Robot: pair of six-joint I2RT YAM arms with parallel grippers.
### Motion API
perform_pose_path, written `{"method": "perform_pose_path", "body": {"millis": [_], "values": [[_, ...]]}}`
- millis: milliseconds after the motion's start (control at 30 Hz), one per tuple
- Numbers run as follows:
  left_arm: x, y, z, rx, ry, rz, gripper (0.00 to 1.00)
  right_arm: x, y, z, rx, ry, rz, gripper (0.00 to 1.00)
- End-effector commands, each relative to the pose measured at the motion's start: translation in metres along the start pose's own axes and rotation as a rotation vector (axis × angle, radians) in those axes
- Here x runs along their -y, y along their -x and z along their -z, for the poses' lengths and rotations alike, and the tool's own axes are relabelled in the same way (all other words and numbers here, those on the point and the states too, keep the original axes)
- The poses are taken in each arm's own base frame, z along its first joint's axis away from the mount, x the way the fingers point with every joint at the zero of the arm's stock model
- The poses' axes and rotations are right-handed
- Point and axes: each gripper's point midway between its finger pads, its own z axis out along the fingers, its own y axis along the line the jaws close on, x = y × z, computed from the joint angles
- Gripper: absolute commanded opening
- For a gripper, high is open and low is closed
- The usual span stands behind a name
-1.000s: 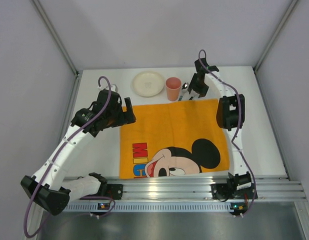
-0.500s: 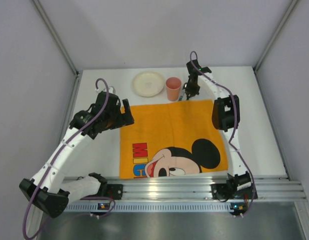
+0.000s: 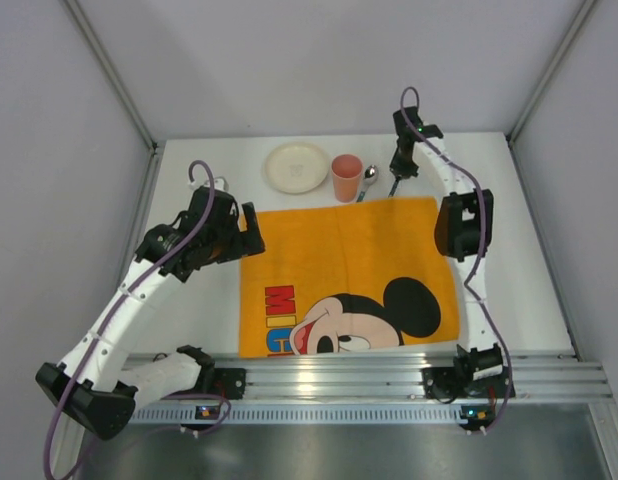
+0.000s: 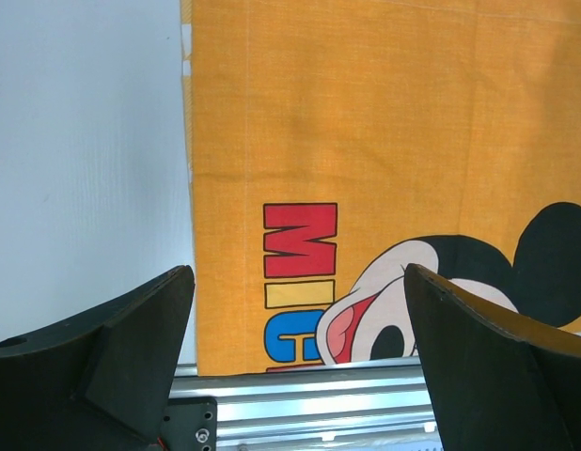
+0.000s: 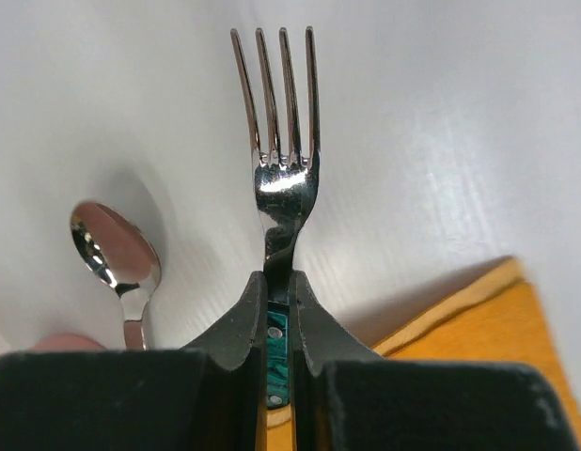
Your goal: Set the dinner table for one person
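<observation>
The dinner table [image 3: 519, 260] is a white top with an orange Mickey Mouse mat [image 3: 349, 260] at its middle. My right gripper [image 3: 399, 172] hangs just behind the mat's far right corner. In the right wrist view this gripper [image 5: 281, 282] is shut on the green handle of a steel fork [image 5: 286, 113], whose tines point away over the table [image 5: 441, 141]. A spoon [image 5: 117, 254] lies to the fork's left. My left gripper [image 4: 300, 282] is open with nothing in it, above the mat's [image 4: 366, 122] left edge.
A cream plate [image 3: 297, 167] and a pink cup [image 3: 346, 177] stand behind the mat's far edge, with the spoon [image 3: 369, 174] beside the cup. A ribbed aluminium rail [image 3: 389, 375] runs along the near edge. White walls enclose the table.
My right gripper has shut on the fork's handle and drawn a little right and back from the cup. The left arm has edged slightly to the left.
</observation>
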Motion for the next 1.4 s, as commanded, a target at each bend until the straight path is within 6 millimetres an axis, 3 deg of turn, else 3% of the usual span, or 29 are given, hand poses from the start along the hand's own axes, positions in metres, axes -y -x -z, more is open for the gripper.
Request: {"method": "perform_pose_path", "body": {"millis": [0,33,100,133,167,200,233,267,300,333,367,400,433,467,533,567,633,733,833,867,900,967,1000,1100,1300,1333,1367], "values": [[-0.002,0.011,0.013,0.041,0.003,-0.019,0.99,-0.001,0.112,0.126,0.345,0.107,-0.075,0.0],[-0.002,0.012,0.014,0.046,0.001,-0.023,0.99,-0.002,0.12,0.159,0.384,0.144,-0.083,0.0],[-0.001,0.017,0.015,0.06,0.001,-0.03,0.99,-0.012,0.111,0.186,0.399,0.176,-0.037,0.0],[-0.001,0.018,0.014,0.065,0.003,-0.035,0.99,-0.014,0.115,0.225,0.456,0.215,-0.032,0.0],[0.0,0.02,0.015,0.072,0.001,-0.038,0.99,-0.025,0.096,0.233,0.446,0.223,0.009,0.0],[0.001,0.023,0.015,0.083,-0.006,-0.048,0.99,-0.031,0.089,0.248,0.461,0.245,0.04,0.0],[0.001,0.024,0.015,0.089,-0.008,-0.051,0.99,-0.033,0.086,0.285,0.507,0.285,0.05,0.0],[0.0,0.024,0.014,0.092,-0.003,-0.057,0.99,-0.05,0.06,0.291,0.484,0.309,0.101,0.0],[-0.001,0.026,0.015,0.101,-0.003,-0.071,0.99,-0.057,0.045,0.304,0.475,0.341,0.115,0.0],[-0.001,0.028,0.014,0.111,0.0,-0.076,0.99,-0.06,0.032,0.328,0.479,0.388,0.125,0.0],[-0.003,0.028,0.013,0.117,0.009,-0.083,0.99,-0.076,-0.004,0.33,0.426,0.415,0.159,0.0],[-0.004,0.029,0.013,0.121,0.012,-0.098,0.99,-0.081,-0.024,0.335,0.399,0.436,0.169,0.0],[-0.005,0.031,0.012,0.131,0.015,-0.1,0.99,-0.091,-0.053,0.354,0.37,0.495,0.19,0.0],[-0.007,0.033,0.013,0.139,0.023,-0.105,0.99,-0.094,-0.086,0.338,0.278,0.501,0.174,0.0],[-0.008,0.036,0.016,0.157,0.02,-0.109,0.99,-0.113,-0.135,0.344,0.193,0.59,0.187,0.0],[-0.008,0.038,0.017,0.165,0.019,-0.11,0.99,-0.116,-0.169,0.329,0.109,0.598,0.22,0.0],[-0.009,0.043,0.025,0.197,0.016,-0.104,0.99,-0.138,-0.216,0.327,0.026,0.644,0.244,0.0],[-0.013,0.049,0.036,0.242,0.015,-0.094,0.99,-0.166,-0.277,0.316,-0.156,0.694,0.246,0.0],[-0.023,0.049,0.046,0.275,0.04,-0.091,0.99,-0.197,-0.319,0.315,-0.251,0.741,0.276,0.0],[-0.027,0.046,0.049,0.279,0.047,-0.089,0.99,-0.208,-0.32,0.32,-0.255,0.763,0.275,0.0],[-0.029,0.045,0.051,0.282,0.049,-0.088,0.99,-0.214,-0.334,0.302,-0.278,0.734,0.287,0.0],[-0.033,0.038,0.055,0.273,0.047,-0.088,0.99,-0.224,-0.345,0.293,-0.311,0.729,0.279,0.0],[-0.034,0.036,0.057,0.271,0.043,-0.085,0.99,-0.227,-0.356,0.274,-0.328,0.699,0.281,0.0],[-0.039,0.029,0.065,0.267,0.038,-0.074,0.99,-0.231,-0.371,0.251,-0.354,0.657,0.292,0.0],[-0.044,0.017,0.076,0.271,0.004,-0.061,0.99,-0.235,-0.382,0.228,-0.332,0.595,0.323,0.0],[-0.045,0.015,0.076,0.267,0.003,-0.063,0.99,-0.238,-0.382,0.229,-0.339,0.603,0.332,0.01],[-0.047,0.012,0.075,0.265,0.004,-0.07,0.99,-0.238,-0.384,0.226,-0.344,0.598,0.338,0.1]]}}
